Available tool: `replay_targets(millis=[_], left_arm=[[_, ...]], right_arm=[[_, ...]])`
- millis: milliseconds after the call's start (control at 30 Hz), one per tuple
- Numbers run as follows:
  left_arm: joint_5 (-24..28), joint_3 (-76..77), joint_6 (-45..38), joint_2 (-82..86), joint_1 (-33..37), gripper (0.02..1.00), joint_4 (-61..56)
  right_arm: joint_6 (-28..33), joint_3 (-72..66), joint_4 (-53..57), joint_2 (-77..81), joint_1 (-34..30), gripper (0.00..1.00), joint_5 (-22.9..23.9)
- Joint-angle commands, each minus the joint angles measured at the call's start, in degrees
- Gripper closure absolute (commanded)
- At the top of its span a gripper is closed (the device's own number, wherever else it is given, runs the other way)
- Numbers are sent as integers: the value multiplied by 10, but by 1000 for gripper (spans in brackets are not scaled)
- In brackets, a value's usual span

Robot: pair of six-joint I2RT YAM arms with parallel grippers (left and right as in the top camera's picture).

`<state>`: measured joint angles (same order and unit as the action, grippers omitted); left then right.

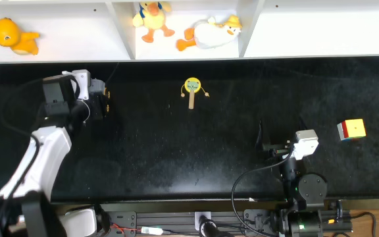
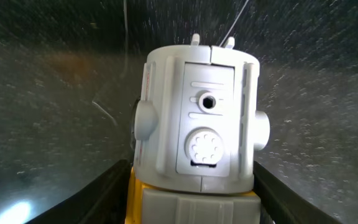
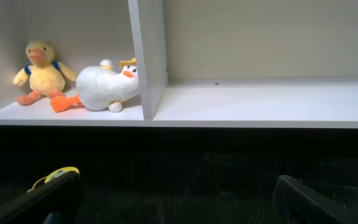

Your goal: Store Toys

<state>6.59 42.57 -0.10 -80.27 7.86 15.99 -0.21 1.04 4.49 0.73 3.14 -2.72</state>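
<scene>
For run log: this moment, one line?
left fingers: shut on white robot toy | right fingers: open | table: rattle, cube

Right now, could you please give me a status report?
Left gripper shut on toy robot. Right gripper open, empty. Rattle and cube on table, not yet stored.

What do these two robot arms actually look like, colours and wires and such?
The left arm has a smooth white shell over black joints; the right arm shows a round black joint and a white block near its wrist. The left gripper and right gripper have black fingers. Thin black cables loop beside each arm.
</scene>
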Motion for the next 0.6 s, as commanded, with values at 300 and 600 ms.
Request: replay_targets(millis=[300,600], left_arm=[[-7,7,2,152,-1,507,12],[-7,97,3,76,-1,511,8]], right_arm=[[0,-8,-3,-5,2,5,-3],[0,-8,-3,-5,2,7,-3]])
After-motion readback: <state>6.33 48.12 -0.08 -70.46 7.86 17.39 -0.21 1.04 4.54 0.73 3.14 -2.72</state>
